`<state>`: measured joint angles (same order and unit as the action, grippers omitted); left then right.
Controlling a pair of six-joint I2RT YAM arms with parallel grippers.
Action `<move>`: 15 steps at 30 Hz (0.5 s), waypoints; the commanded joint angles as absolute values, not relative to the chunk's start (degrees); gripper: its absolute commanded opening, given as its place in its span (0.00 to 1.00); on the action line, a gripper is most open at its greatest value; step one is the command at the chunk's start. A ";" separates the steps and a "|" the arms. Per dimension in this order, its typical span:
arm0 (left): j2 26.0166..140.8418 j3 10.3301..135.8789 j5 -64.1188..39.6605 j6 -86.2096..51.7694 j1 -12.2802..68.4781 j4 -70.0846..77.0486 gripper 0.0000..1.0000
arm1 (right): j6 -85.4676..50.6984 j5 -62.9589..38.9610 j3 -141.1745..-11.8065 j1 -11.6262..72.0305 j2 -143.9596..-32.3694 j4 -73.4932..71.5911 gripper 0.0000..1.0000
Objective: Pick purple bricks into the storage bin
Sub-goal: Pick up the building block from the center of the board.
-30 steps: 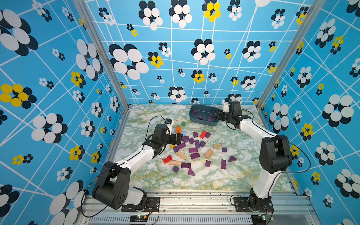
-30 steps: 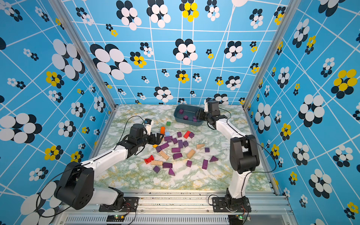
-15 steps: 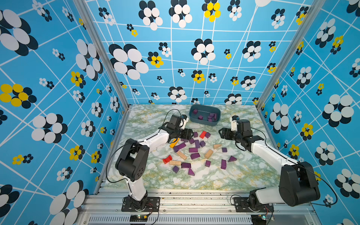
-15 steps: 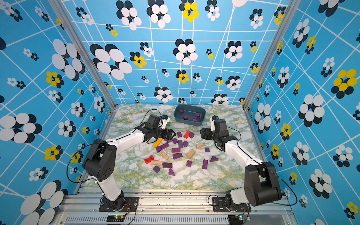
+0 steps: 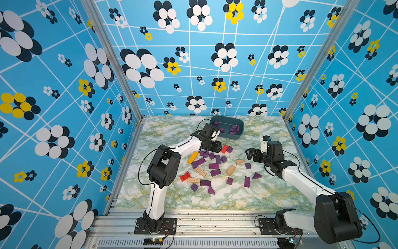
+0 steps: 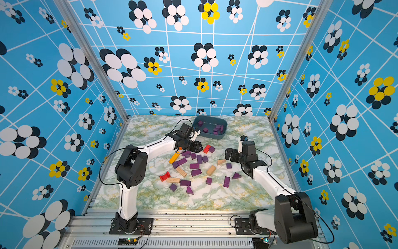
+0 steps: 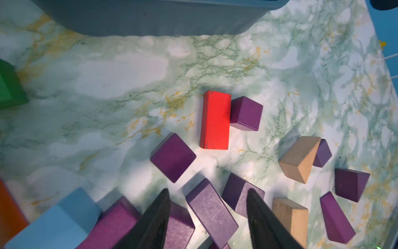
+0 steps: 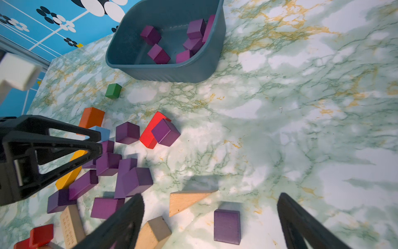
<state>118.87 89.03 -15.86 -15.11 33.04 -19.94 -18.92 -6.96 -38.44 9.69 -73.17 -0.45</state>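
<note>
Left wrist view: my left hand (image 7: 207,190) stands part-open astride one of the purple bricks (image 7: 212,213) on the table (image 7: 107,86); my right hand (image 8: 211,195) gapes wide (empty); the storage bin (image 8: 183,73) holds several.

storage bin (image 7: 150,19): I see only its outer wall, the inside cut off
green block (image 7: 9,86): blurred, cut by the edge

My left end effector (image 7: 207,191) hangs with jaws apart on either side of a purple bar (image 7: 212,212). Ahead on the desk (image 7: 120,75), a red block (image 7: 215,120) touches a purple cube (image 7: 245,113), and beyond them is the storage bin (image 7: 150,17).
</note>
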 commanded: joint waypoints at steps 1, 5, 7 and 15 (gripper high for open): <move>120.98 90.83 -12.99 -17.70 33.56 -21.48 0.56 | -20.04 -6.59 -37.45 9.24 -73.17 -1.80 0.99; 122.92 92.31 -11.78 -19.73 33.84 -20.91 0.55 | -20.60 -7.70 -36.98 9.17 -73.64 -2.55 0.99; 123.52 92.61 -11.03 -20.68 33.93 -20.20 0.55 | -21.05 -7.61 -36.75 9.20 -73.90 -2.73 0.99; 126.54 95.33 -6.45 -24.32 33.93 -20.09 0.56 | -23.94 -7.32 -36.47 9.21 -76.57 -3.16 0.99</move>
